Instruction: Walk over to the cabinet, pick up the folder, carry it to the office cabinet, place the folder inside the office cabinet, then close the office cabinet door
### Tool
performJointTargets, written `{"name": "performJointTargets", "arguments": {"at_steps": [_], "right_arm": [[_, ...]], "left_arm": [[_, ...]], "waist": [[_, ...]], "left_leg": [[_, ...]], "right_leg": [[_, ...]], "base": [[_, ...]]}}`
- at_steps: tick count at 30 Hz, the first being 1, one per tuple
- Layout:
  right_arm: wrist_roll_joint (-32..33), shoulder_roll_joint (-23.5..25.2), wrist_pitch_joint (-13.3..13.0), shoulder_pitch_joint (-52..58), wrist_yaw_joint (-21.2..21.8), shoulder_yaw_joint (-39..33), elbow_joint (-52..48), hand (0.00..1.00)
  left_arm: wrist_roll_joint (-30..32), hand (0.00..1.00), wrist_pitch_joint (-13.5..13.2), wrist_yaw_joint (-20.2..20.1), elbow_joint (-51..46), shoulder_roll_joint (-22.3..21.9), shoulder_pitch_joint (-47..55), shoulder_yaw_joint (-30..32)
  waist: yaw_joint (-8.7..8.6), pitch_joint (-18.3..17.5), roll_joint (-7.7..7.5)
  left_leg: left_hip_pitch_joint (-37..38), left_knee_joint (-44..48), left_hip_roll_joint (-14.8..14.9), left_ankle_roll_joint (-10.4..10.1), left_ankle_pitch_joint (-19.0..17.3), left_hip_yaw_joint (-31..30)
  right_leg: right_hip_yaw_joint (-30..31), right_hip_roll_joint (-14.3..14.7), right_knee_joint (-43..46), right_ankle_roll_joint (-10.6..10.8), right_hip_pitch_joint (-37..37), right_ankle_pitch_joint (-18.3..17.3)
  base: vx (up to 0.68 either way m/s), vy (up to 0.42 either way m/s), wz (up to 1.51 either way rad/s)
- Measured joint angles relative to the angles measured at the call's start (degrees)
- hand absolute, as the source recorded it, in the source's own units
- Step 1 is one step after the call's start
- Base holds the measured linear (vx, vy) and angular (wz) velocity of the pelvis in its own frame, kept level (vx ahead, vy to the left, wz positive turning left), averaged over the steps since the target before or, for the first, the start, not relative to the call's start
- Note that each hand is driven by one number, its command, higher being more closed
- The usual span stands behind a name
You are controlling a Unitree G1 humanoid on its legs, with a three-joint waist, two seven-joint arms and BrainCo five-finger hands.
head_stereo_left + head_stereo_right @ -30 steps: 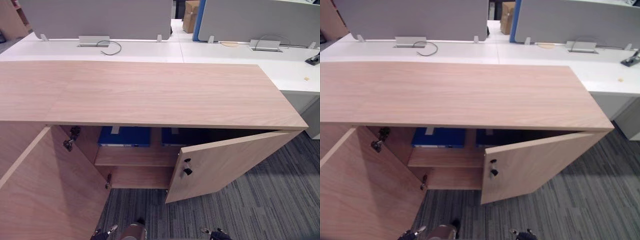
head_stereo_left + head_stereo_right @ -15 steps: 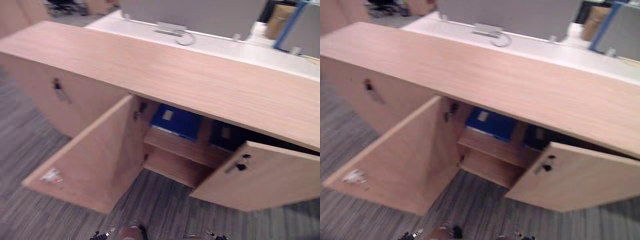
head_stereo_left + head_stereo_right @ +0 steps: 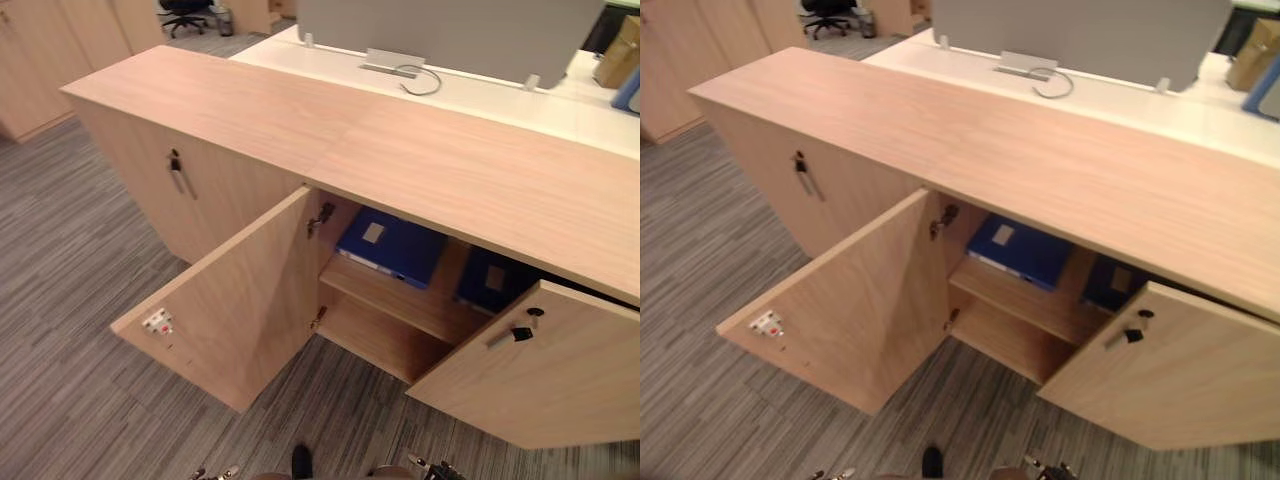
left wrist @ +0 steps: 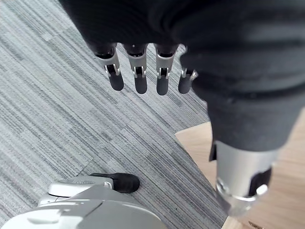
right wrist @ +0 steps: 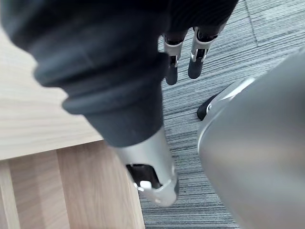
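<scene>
Folder, blue: flat on shelf, well ahead of left hand and right hand, both straight-fingered, empty. Probably rigid, slick, weighty; grip the near edge.

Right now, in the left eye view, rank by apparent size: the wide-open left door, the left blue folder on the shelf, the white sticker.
1. left door: largest, though also nearest the camera.
2. left blue folder: partly hidden under the cabinet top.
3. white sticker on that door: clearly smallest.
</scene>
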Motion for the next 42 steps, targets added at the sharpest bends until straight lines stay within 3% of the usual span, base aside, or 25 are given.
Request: {"name": "performJointTargets", "arguments": {"at_steps": [6, 9, 18, 20, 23, 24, 26, 27, 28, 29, 30, 31, 33, 34, 36, 38, 42], "right_arm": [[-0.24, -0.27, 0.06, 0.06, 0.40, -0.42, 1.10, 0.00], [-0.43, -1.20, 0.07, 0.32, 0.37, -0.46, 2.22, 0.00], [-0.41, -1.70, 0.01, -1.38, 0.33, -2.62, 2.69, 0.00], [-0.39, -1.46, 0.00, -1.90, 0.33, -2.87, 2.21, 0.00], [-0.19, -0.55, -0.02, -2.01, 0.34, -5.55, 0.46, 0.00], [-0.12, -0.08, -0.15, -2.19, 0.34, -7.39, 0.47, 0.00], [0.78, -0.14, -0.20, -2.18, 0.33, -9.58, 0.20, 0.00], [2.15, -0.52, -0.30, -2.17, 0.33, -9.65, -0.30, 0.00], [2.34, -0.59, -0.44, -2.08, 0.30, -9.65, -1.12, 0.00], [2.38, -0.70, -0.48, -1.82, 0.26, -9.55, -1.52, 0.00], [2.56, -1.43, -0.48, -1.53, 0.24, -9.46, -1.74, 0.00], [3.02, -1.86, -0.48, -1.05, 0.08, -9.49, -1.69, 0.00], [4.10, -1.77, -0.34, 0.47, -0.31, -9.47, -1.47, 0.00], [4.30, -1.57, -0.33, 0.47, -0.33, -9.29, -1.26, 0.00], [4.89, -0.97, -0.44, 1.36, -0.76, -9.45, -1.12, 0.00], [5.02, -1.06, -0.46, 1.52, -0.77, -10.09, -0.41, 0.00], [4.27, -1.17, -0.34, 2.35, -0.61, -11.10, 2.03, 0.00]], "left_arm": [[-0.26, 0.00, 0.56, 0.08, 2.29, -0.93, 1.36, 4.76], [-0.75, 0.00, 0.64, 0.08, 2.39, -0.75, 1.77, 5.26], [-2.53, 0.00, 0.34, 0.08, 1.93, -0.95, 1.18, 6.08], [-3.45, 0.00, 0.33, 0.03, 1.90, -1.16, 1.05, 7.49], [-5.22, 0.00, 0.23, -0.06, 0.91, -1.60, 0.69, 9.04], [-6.38, 0.00, -0.20, -0.13, 0.88, -1.54, -0.01, 10.12], [-9.01, 0.00, -0.31, -0.16, 0.09, -2.00, -0.44, 12.27], [-10.67, 0.00, -0.43, -0.10, -0.86, -2.37, -0.79, 13.31], [-12.16, 0.00, -0.71, 0.09, -2.14, -2.28, -1.31, 14.14], [-12.86, 0.00, -0.73, 0.25, -3.37, -2.24, -1.97, 14.25], [-14.39, 0.00, -0.79, 0.67, -6.24, -2.23, -2.91, 14.17], [-16.14, 0.00, -1.05, 1.33, -9.63, -1.56, -4.79, 13.82], [-17.74, 0.00, -1.74, 2.57, -15.76, 0.72, -7.48, 11.06], [-17.96, 0.00, -2.13, 2.85, -17.35, 1.61, -7.61, 10.63], [-17.86, 0.00, -3.91, 3.89, -19.49, 5.67, -9.44, 9.10], [-17.23, 0.00, -4.07, 4.60, -19.35, 8.32, -11.59, 9.22], [-12.43, 0.00, -3.93, 5.11, -19.31, 9.95, -13.72, 7.54]], "waist": [[0.97, -0.69, -0.65], [1.03, -0.77, -1.34], [1.70, 0.54, -1.38], [1.97, 0.93, -1.46], [1.61, 1.05, -1.62], [1.38, 1.24, -2.30], [1.00, 1.29, -2.55], [0.40, 1.21, -2.13], [-0.29, 1.00, -1.48], [-0.48, 0.88, -1.16], [-0.36, 0.86, -1.06], [-0.85, 1.04, -1.15], [-1.49, 1.55, -0.82], [-1.49, 1.61, -0.60], [-1.98, 0.86, 1.17], [-2.06, 0.63, 1.80], [-2.47, 0.55, 1.77]], "left_leg": [[-3.71, -0.02, -0.41, -1.36, 2.56, -3.53], [-2.34, -0.02, 0.27, -1.73, 3.02, -4.74], [-3.86, 0.64, 1.06, -3.22, 4.24, -7.71], [-4.22, 1.41, 1.41, -2.23, 2.02, -4.78], [-4.86, 1.92, 1.42, -2.56, -1.69, 1.49], [-6.21, 6.47, 1.15, -1.33, -2.40, 4.47], [-8.44, 18.78, 3.48, -2.19, -6.65, 8.18], [-9.31, 23.37, 6.77, -3.52, -9.63, 9.37], [-9.92, 24.36, 10.36, -3.80, -10.38, 9.52], [-10.01, 23.62, 11.71, -4.33, -10.19, 9.60], [-10.43, 21.93, 11.39, -7.03, -9.92, 8.21], [-11.51, 20.46, 8.81, -7.82, -10.32, 8.17], [-11.43, 18.68, 4.67, -7.81, -10.23, 7.77], [-11.16, 18.48, 4.05, -7.78, -10.21, 7.98], [-10.59, 16.04, 3.04, -6.64, -9.01, 8.00], [-10.09, 13.05, 3.13, -6.55, -7.10, 8.20], [-5.07, 7.08, 4.58, -7.36, -4.06, 8.65]], "right_leg": [[-0.70, 0.26, -9.63, 0.34, 2.36, -0.80], [-2.61, 0.89, -10.27, -0.27, 4.35, -1.18], [-6.12, 1.90, -9.75, -0.48, 4.98, -1.25], [-6.69, 1.37, -9.15, -0.52, 4.97, -1.28], [-7.70, -0.61, -8.74, -0.50, 4.17, -1.31], [-8.72, -2.56, -8.34, -0.46, 3.15, -1.31], [-9.44, -5.12, -5.86, -0.27, 1.22, -1.20], [-9.59, -6.30, -2.77, -0.25, -1.23, -1.19], [-9.76, -7.47, 0.77, -0.21, -4.51, -1.22], [-9.66, -8.07, 2.69, -0.04, -6.33, -1.33], [-9.28, -9.43, 5.72, 0.61, -9.46, -1.69], [-9.32, -11.92, 8.39, 1.50, -12.20, -2.14], [-8.26, -15.61, 8.93, 2.37, -12.84, -2.24], [-7.91, -15.94, 8.46, 2.66, -12.71, -1.92], [-7.46, -15.21, 4.05, 4.13, -11.31, 0.67], [-7.28, -14.02, -1.32, 5.90, -9.76, 3.72], [-7.01, -11.27, -6.14, 5.81, -5.99, 5.39]], "base": [[-0.05, -0.070, 0.36], [-0.01, -0.136, 0.33], [0.00, -0.071, 0.21], [-0.07, 0.016, 0.03], [-0.07, 0.061, 0.11], [-0.06, 0.086, 0.15], [0.00, 0.093, 0.04], [0.06, 0.170, 0.06], [0.06, 0.213, 0.14], [0.04, 0.317, 0.21], [0.00, 0.386, 0.34], [-0.02, 0.390, 0.58], [-0.04, 0.325, 0.53], [-0.03, 0.283, 0.04], [-0.01, 0.167, -0.06], [0.00, 0.076, -0.12], [0.01, -0.027, -0.18]]}}
